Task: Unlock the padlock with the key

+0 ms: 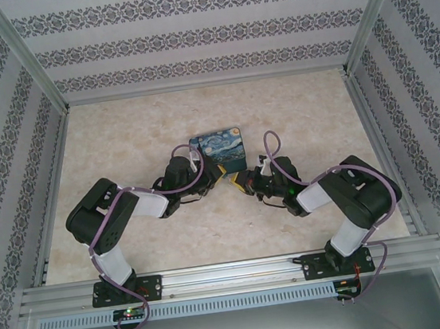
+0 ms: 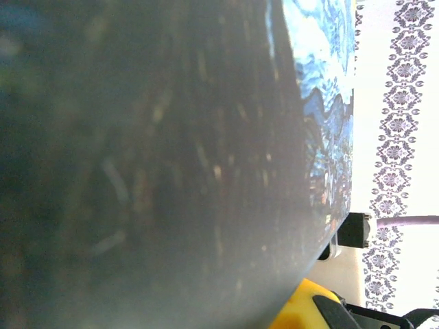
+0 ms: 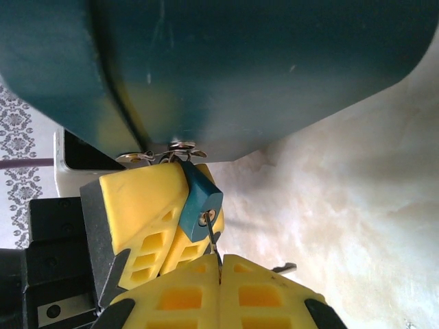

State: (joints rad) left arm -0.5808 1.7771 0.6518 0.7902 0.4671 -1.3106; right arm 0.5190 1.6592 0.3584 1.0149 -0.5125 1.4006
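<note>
- Blocky blue-grey metal padlock (image 3: 199, 202) hangs at the glossy painted tin's (image 3: 240, 68) latch, pinched in the left gripper's (image 3: 175, 226) ribbed yellow fingers.
- Right gripper (image 3: 219, 267) is clamped on the thin key (image 3: 213, 245), its tip at the keyhole.
- The shackle is mostly hidden.

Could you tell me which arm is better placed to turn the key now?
The right: the right gripper is shut on the key, whose tip is at the keyhole of the padlock, while the left gripper's fingers lie against it.
</note>
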